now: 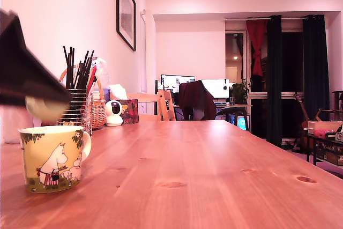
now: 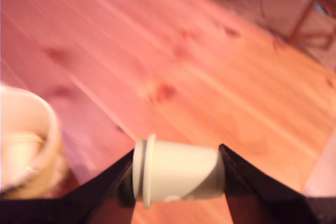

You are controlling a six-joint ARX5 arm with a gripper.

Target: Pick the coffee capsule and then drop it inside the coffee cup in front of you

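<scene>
While the black claw (image 2: 178, 174) hangs above the wooden counter (image 1: 214, 175), its two dark fingers (image 2: 252, 187) are closed on a pale cream coffee capsule (image 2: 176, 174), one finger against the flanged rim end and the other against the narrower end, so the capsule lies sideways between them. From the exterior view the claw (image 1: 45, 103) shows as a blurred dark wedge coming in from that view's left, with the capsule (image 1: 45, 110) a pale rounded shape under its tip, just above the coffee cup (image 1: 51, 159) and clear of its rim. That cup, pale yellow with white cartoon figures and green leaves near the rim, stands upright on the counter at the exterior view's near left, its handle turned toward that view's right. The wrist view catches part of the cup's (image 2: 26, 140) open mouth, blurred, off to one side of the capsule rather than directly under it. Behind the cup stand a wire-mesh holder (image 1: 77, 105) of black sticks and a woven basket (image 1: 97, 108).
</scene>
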